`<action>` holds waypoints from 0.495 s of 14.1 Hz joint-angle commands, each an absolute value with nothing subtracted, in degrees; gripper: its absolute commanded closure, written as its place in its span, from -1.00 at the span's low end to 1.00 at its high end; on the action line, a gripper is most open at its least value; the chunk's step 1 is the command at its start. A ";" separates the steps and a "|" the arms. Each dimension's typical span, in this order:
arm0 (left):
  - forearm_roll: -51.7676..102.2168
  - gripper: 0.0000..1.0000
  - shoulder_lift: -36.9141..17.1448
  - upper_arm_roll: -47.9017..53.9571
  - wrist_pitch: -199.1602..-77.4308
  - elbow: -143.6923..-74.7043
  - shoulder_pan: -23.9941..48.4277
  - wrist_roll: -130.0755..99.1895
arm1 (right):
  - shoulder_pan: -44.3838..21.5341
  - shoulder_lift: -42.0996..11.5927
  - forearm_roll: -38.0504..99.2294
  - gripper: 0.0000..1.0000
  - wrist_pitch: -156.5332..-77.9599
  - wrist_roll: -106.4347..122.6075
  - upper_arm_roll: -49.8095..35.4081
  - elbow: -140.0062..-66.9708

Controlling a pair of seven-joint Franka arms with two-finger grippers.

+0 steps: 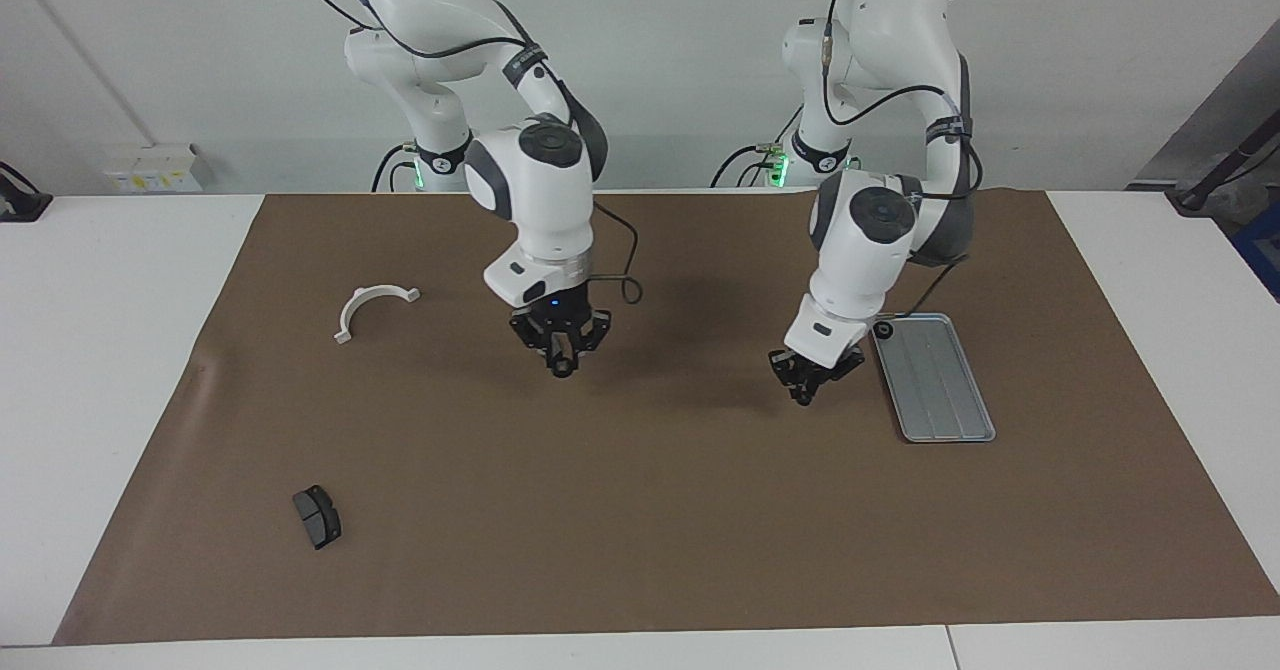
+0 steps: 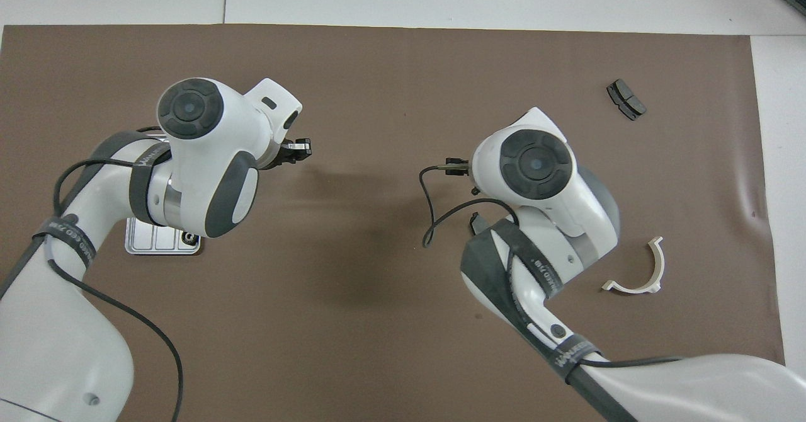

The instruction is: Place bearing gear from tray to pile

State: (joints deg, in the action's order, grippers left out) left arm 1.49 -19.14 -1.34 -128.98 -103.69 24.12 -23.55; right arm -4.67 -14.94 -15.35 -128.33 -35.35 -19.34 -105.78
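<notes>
The grey-blue tray (image 1: 940, 390) (image 2: 148, 245) lies toward the left arm's end, with one small dark bearing gear (image 1: 882, 329) (image 2: 189, 239) in its corner nearest the robots. My left gripper (image 1: 803, 393) (image 2: 301, 151) hangs shut over the bare mat just beside the tray, and a small dark part is held between its fingertips. My right gripper (image 1: 562, 365) is raised over mid-mat, shut on a small dark ring that looks like a bearing gear. The pile is spread out: a white half-ring bracket (image 1: 372, 305) (image 2: 642, 277) and a dark brake pad (image 1: 317, 517) (image 2: 626, 99). In the overhead view the right gripper is mostly hidden under its own wrist.
A brown mat (image 1: 640, 530) covers the table, with white tabletop around it. The right gripper stands in front of the spot where a second brake pad lay. A loose black cable (image 2: 431, 220) hangs from the right wrist.
</notes>
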 commanded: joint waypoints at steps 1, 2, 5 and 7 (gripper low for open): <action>2.20 1.00 -21.17 -2.37 -130.60 -102.04 30.21 -28.11 | -4.22 -13.10 -10.99 1.00 -127.45 -24.12 -13.03 -106.96; 2.20 1.00 -21.53 -2.37 -131.30 -101.78 31.89 -28.65 | -4.13 -13.01 -9.86 1.00 -127.53 -19.99 -10.40 -107.22; 2.46 1.00 -22.76 -2.29 -133.77 -101.95 36.55 -28.74 | -4.04 -14.05 -2.92 1.00 -128.23 -7.51 -2.75 -107.67; 2.64 1.00 -24.16 -2.37 -134.81 -101.95 39.54 -29.61 | -3.96 -15.99 -2.03 1.00 -130.06 -0.73 1.21 -107.75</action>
State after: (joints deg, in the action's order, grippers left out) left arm 1.59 -22.38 -1.26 -133.26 -103.06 36.85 -29.02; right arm -4.07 -14.59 -4.20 -127.73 -6.55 -1.42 -107.06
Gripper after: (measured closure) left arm 0.775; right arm 0.656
